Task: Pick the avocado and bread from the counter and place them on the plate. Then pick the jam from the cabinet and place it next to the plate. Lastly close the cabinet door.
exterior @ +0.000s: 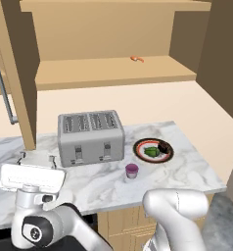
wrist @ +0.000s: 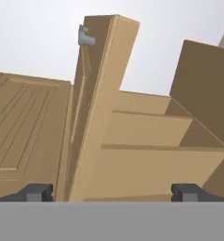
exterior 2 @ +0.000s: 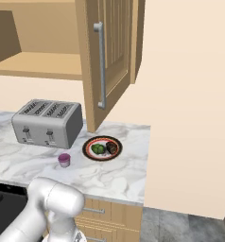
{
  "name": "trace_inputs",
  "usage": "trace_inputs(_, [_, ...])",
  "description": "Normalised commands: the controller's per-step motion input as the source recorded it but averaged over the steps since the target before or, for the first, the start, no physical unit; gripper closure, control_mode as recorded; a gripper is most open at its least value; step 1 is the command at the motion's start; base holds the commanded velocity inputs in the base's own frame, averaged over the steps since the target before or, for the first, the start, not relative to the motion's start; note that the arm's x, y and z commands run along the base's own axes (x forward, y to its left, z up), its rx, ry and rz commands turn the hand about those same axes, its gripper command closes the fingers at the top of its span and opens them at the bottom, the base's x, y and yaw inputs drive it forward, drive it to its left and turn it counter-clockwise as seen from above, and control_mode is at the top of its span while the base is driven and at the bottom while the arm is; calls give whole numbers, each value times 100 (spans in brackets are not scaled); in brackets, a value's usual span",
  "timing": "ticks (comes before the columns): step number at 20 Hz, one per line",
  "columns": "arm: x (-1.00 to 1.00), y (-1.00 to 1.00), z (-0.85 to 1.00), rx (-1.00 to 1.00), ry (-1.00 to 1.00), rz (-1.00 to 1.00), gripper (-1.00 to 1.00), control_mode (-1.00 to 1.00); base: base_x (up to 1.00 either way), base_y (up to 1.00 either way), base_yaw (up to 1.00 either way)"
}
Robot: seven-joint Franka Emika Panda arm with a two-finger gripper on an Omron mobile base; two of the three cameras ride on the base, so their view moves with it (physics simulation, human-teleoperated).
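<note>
The avocado (exterior: 151, 151) and the bread (exterior: 163, 146) lie on the plate (exterior: 140, 142), and the jam (exterior: 131, 170) stands on the desk (exterior: 187, 166) just beside the plate, so what is left, by my reading, is closing the cabinet (exterior: 113, 71) door. The tool (wrist: 111, 192) stands wide with nothing between its 2 tips. In the hand view the left door (wrist: 97, 103) is seen edge-on, swung out toward the camera, its long axis running upward, with a silver handle (wrist: 85, 37) near the top. The door edge sits above the tool and nearer its left tip, so the coming push has to meet the door's outer face, left of that edge.
</note>
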Motion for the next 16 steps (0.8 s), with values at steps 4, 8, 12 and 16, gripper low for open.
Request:
trace_inputs(4, [31, 32, 0, 0, -10, 0, -100, -100, 0, 0, 0])
trace_inputs(8, [43, 25, 0, 0, -9, 0, -100, -100, 0, 0, 0])
trace_inputs(12, [41, 23, 0, 0, -7, 0, -100, -100, 0, 0, 0])
trace_inputs(16, [18, 18, 2, 0, -11, 0, -100, -100, 0, 0, 0])
